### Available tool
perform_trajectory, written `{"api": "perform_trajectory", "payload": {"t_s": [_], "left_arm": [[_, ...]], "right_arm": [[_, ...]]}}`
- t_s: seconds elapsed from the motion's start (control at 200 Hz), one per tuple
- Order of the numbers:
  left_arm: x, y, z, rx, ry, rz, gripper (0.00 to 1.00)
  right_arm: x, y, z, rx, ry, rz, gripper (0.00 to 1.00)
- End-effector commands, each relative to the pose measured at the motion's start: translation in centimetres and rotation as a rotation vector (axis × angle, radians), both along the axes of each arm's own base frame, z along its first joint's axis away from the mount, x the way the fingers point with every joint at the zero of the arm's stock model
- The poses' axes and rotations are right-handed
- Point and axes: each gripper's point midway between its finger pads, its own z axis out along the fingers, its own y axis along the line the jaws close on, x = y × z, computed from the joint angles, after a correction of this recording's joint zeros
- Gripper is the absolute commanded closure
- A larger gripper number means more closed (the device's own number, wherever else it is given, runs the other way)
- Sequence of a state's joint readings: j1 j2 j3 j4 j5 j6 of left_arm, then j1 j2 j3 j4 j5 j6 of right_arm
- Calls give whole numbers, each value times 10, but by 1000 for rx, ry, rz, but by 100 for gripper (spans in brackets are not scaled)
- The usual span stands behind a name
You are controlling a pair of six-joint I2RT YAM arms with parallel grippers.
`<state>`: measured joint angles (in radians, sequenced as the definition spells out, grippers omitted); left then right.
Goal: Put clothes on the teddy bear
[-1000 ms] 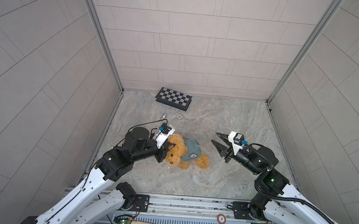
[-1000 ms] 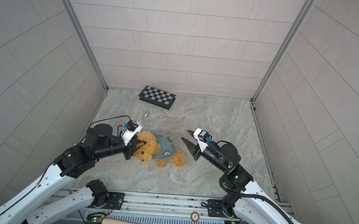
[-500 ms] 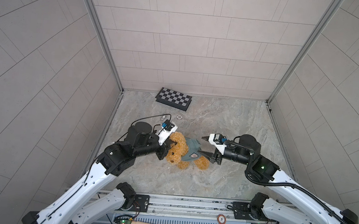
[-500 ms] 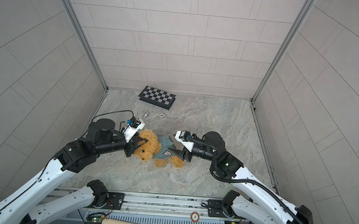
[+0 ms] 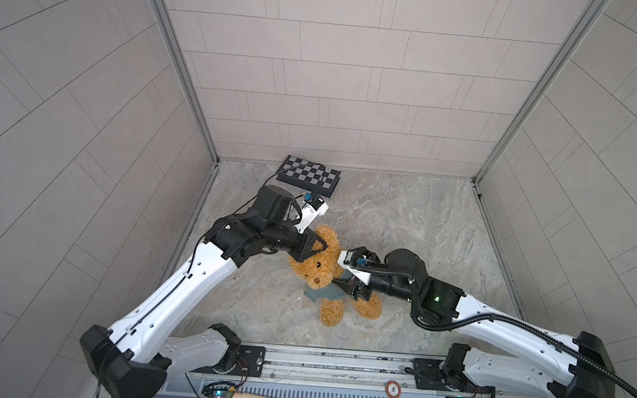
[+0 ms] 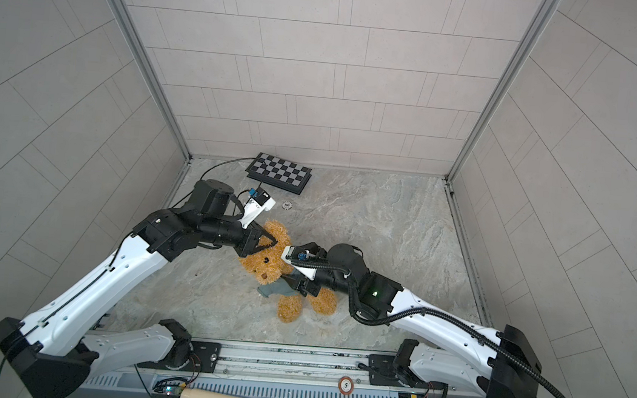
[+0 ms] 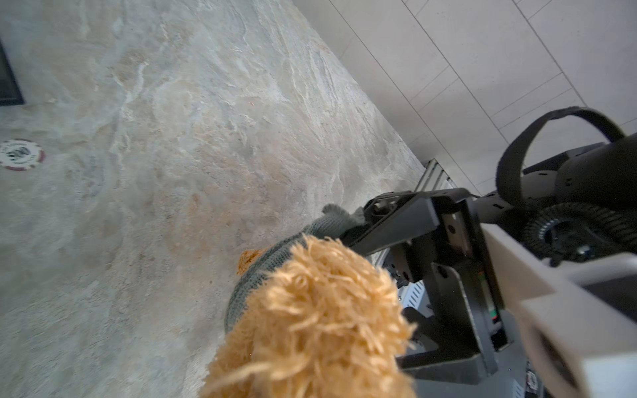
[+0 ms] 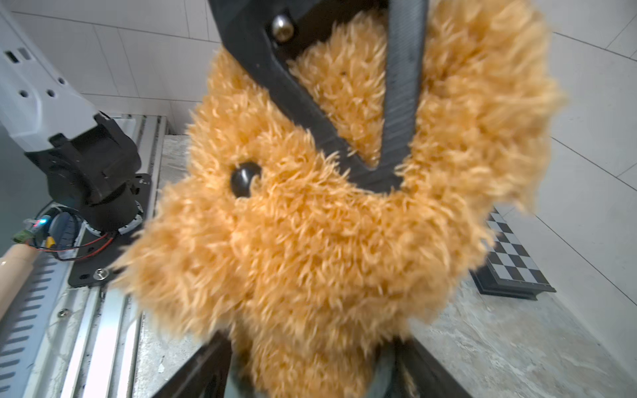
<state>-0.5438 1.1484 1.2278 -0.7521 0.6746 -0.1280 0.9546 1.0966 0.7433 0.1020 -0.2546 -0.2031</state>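
bear (image 5: 317, 265) stands mid tabletop (image 5: 425, 225), left pincer (image 5: 322, 247) clamped on its head fur. right pincer (image 5: 346, 289) is apart round the sweater (image 5: 320, 295). i judge the fur-only pinch may slip and drop the bear.

Left arm (image 5: 179, 286) white shells, black joints, right arm (image 5: 513, 335) alike, ribbed black cable (image 5: 435, 328), green light (image 5: 437, 298), black left gripper (image 5: 318, 246).
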Motion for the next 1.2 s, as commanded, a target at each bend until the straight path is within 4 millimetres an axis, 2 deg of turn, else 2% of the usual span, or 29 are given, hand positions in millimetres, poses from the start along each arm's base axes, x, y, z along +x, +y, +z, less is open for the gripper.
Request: {"api": "perform_trajectory", "payload": {"t_s": [0.0, 0.18, 0.315, 0.39, 0.451, 0.556, 0.716, 0.761, 0.786, 0.811, 0.866, 0.886, 0.901, 0.936, 0.986, 1.036, 1.111, 1.196], "left_arm": [[-12, -21, 44, -150, -34, -102, 100], [-10, -40, 55, -148, -52, -146, 100], [-15, -55, 70, -185, -86, -195, 100], [-17, -59, 73, -193, -93, -202, 100], [-15, -59, 73, -195, -94, -188, 100], [-12, -58, 74, -207, -107, -162, 100], [1, -53, 74, -171, -128, -85, 100], [6, -47, 72, -146, -136, -58, 79], [9, -43, 72, -136, -140, -37, 66], [11, -37, 73, -132, -146, -17, 53], [14, -20, 76, -136, -163, 42, 20], [15, -14, 77, -139, -171, 67, 13], [14, -8, 79, -144, -180, 87, 11], [11, 6, 81, -160, -201, 129, 13], [1, 21, 82, -181, -232, 157, 30], [-12, 31, 75, -169, -246, 166, 40], [-28, 39, 49, -158, -202, 175, 52], [-41, 35, 17, -192, -126, 178, 67]], "right_arm": [[12, 1, -2, -29, -36, -33, 23], [-1, 17, -17, -9, -5, 97, 22], [11, 21, -35, -46, 20, 100, 23], [12, 22, -29, -8, 22, 119, 28], [11, 21, -20, 41, 20, 132, 36], [10, 16, -7, 126, 23, 136, 63], [17, 5, 6, 211, 75, 114, 93], [16, 0, 13, 259, 87, 120, 100], [18, -5, 20, 294, 83, 120, 100], [17, -11, 14, 313, 104, 113, 100], [20, -24, 22, 385, 116, 101, 100], [21, -28, 25, 407, 119, 96, 100], [22, -31, 26, 420, 126, 94, 100], [24, -37, 29, 447, 134, 85, 100], [29, -44, 32, 470, 141, 62, 100], [33, -49, 35, 486, 145, 43, 100], [41, -56, 40, 515, 137, -6, 100], [47, -62, 46, 551, 122, -38, 100]]}}
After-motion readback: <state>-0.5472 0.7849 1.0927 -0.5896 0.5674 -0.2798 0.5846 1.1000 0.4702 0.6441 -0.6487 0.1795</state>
